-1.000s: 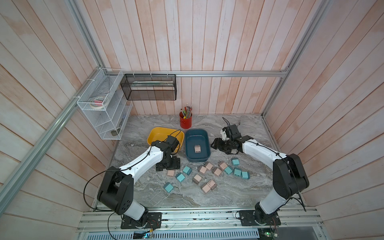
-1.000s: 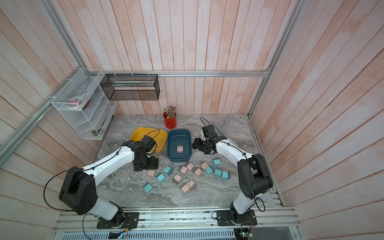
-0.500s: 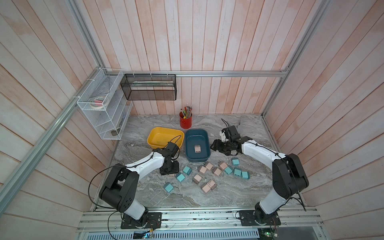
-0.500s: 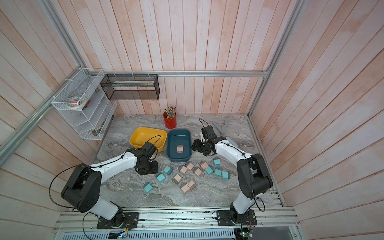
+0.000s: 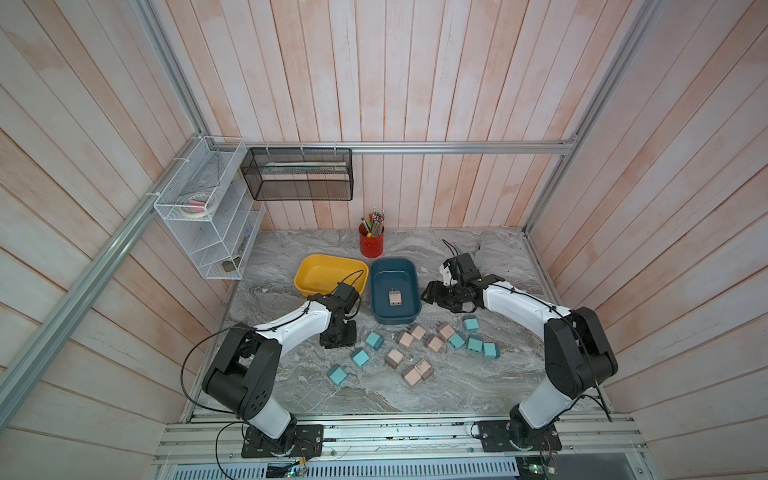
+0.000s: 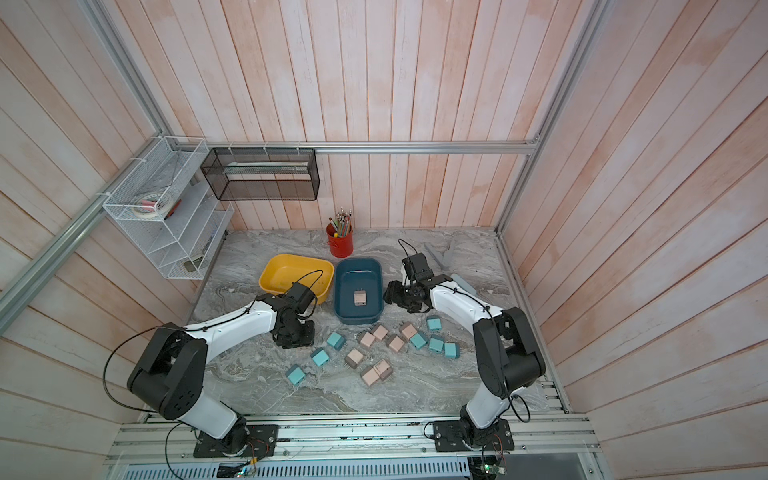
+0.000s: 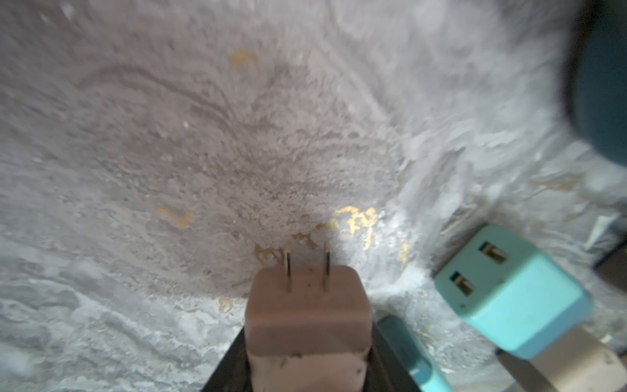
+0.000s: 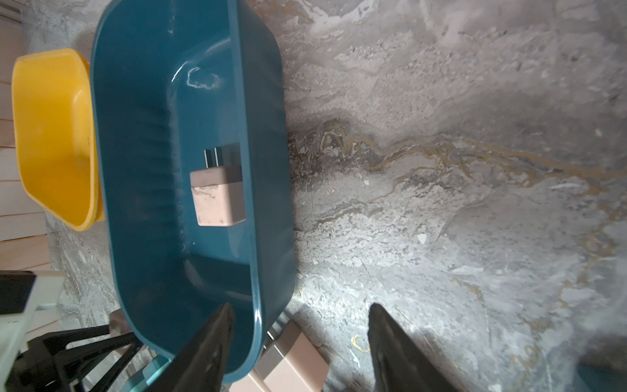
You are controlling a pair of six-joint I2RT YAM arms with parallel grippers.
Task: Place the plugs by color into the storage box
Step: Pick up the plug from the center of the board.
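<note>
One plug binned, one gripped, the rest unsorted.
Loose plugs [image 5: 394, 357], teal and pink, litter the mid-bench [image 5: 415, 395]. The left gripper [image 5: 338, 336] pinches a pink held plug [image 7: 307, 315]. Toward the back edge, the blue bin [image 5: 392, 274] has one binned plug [image 5: 395, 298] and the yellow bin [image 5: 328, 276] none. The right gripper [image 8: 302, 307] is spread and empty.

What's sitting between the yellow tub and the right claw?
The blue tub, holding one pink plug, stands between the yellow tub and the open right gripper; both top views show it.
</note>
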